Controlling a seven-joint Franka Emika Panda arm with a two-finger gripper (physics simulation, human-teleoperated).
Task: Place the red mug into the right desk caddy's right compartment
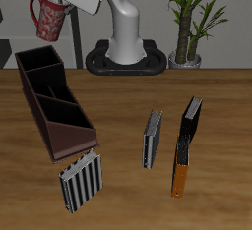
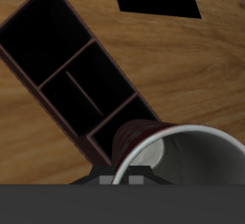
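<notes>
My gripper (image 1: pixel 59 5) is shut on the rim of the red mug (image 1: pixel 48 20) and holds it high in the air above the back end of the right desk caddy (image 1: pixel 57 104). The mug hangs tilted, its speckled side and handle showing. In the wrist view the mug (image 2: pixel 144 137) fills the foreground, white inside, with the dark brown caddy (image 2: pixel 38 79) below and beyond it. A plain rectangular end section (image 1: pixel 39 63) lies at the caddy's back end, closest under the mug. I cannot tell for sure whether this is the right compartment.
A black-and-white striped book (image 1: pixel 79 182) stands just in front of the caddy near the table's front edge. A grey book (image 1: pixel 152 138) and a black-and-orange book (image 1: pixel 186 145) lie on the wood farther across. The robot base (image 1: pixel 126 52) and a potted plant (image 1: pixel 187 37) are at the back.
</notes>
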